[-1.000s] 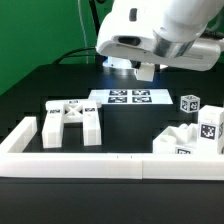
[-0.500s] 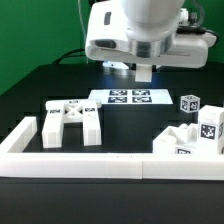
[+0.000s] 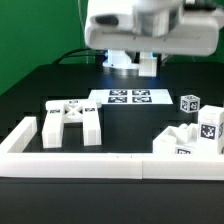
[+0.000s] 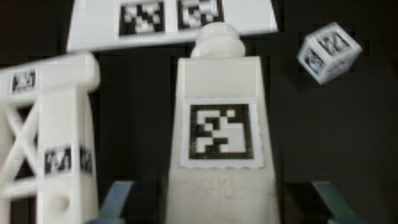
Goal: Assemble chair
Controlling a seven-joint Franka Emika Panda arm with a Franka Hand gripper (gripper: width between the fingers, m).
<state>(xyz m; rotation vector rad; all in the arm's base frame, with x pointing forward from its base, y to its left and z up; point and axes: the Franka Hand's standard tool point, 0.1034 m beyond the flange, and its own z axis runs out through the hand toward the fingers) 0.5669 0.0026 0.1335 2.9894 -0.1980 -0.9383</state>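
The gripper (image 4: pixel 222 205) is closed narrowly on a chair leg (image 4: pixel 217 130). It is a long white block with a square tag on its broad face and a rounded peg at the end pointing away from the jaws. The leg sits squarely between the two bluish fingers (image 4: pixel 121 200), and its tagged face is turned toward the wrist camera. In the exterior view the arm hangs high above the black table (image 3: pixel 120 125), with the held part raised clear of the surface.

Under the jaws and just past the leg's peg end lies the marker board (image 3: pixel 128 97), flat on the table. To one side of the jaws, toward the exterior view's left, a cross-braced frame (image 3: pixel 70 120) rests on the table, apart from the leg. On the other side of the jaws, toward the exterior view's right, is a small tagged cube (image 3: pixel 190 102). Nearer the camera, a cluster of blocky parts (image 3: pixel 190 138) sits well away from the jaws.

The white border wall (image 3: pixel 110 162) runs along the front and turns up the exterior view's left side. The frame and the blocky parts lie inside it, and the blocky parts sit close against its front run.
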